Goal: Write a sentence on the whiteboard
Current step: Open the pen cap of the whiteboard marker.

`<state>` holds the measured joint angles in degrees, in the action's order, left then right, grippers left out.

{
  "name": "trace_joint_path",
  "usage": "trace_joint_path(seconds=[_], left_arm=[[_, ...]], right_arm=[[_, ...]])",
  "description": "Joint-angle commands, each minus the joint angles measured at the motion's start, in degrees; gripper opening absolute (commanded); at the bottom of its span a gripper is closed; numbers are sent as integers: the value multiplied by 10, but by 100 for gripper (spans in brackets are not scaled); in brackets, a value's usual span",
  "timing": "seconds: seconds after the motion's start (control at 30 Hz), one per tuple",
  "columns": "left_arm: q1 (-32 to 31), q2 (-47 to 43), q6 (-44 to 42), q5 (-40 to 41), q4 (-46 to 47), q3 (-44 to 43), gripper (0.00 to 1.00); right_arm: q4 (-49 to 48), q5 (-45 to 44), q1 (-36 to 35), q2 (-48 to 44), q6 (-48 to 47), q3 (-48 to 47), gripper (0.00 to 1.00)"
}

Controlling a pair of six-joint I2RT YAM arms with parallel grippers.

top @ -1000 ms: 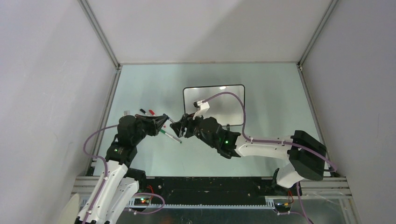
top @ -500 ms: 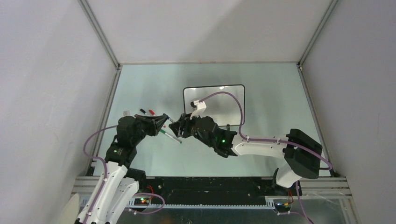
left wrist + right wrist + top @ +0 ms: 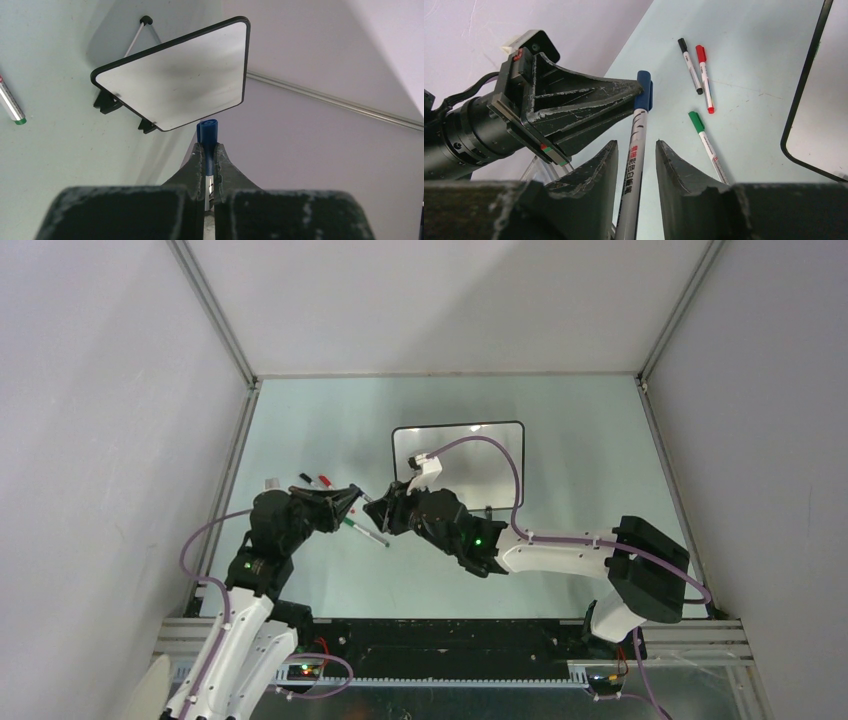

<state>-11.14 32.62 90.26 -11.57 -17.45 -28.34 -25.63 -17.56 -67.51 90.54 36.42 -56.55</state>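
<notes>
L gripper point(image 3: 209, 150) clamped tight on blue marker point(image 3: 207, 131), cap end. R gripper point(image 3: 636, 149) part open, fingers either side of barrel, slim gaps, no grip. Just beyond, whiteboard point(image 3: 458, 445) at table's far centre.

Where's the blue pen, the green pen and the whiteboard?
blue pen point(image 3: 634, 145), right wrist view, on its white barrel.
green pen point(image 3: 696, 121), right wrist view, on its green cap.
whiteboard point(image 3: 180, 80), left wrist view, on its white face.
</notes>
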Motion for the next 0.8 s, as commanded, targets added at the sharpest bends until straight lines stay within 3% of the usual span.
trace_joint_path(seconds=[0.0, 0.03, 0.07, 0.13, 0.4, 0.63, 0.77], left_arm=[[-4, 3, 12, -21, 23, 7, 0], [-4, 4, 11, -22, 22, 6, 0], [-4, 3, 11, -21, 21, 6, 0], [-4, 3, 11, -19, 20, 6, 0], [5, 4, -15, 36, 14, 21, 0], [113, 41, -41, 5, 52, 69, 0], [141, 46, -60, 27, 43, 83, 0]], right_arm=[[-28, -11, 2, 2, 2, -23, 38], [-29, -11, 1, 2, 2, -23, 38], [-31, -6, 1, 3, 1, -23, 18], [-30, -6, 2, 3, 2, -23, 0], [31, 4, 3, -21, -5, -20, 0], [35, 33, 3, -113, -6, 86, 0], [51, 46, 5, -163, -19, 127, 0]])
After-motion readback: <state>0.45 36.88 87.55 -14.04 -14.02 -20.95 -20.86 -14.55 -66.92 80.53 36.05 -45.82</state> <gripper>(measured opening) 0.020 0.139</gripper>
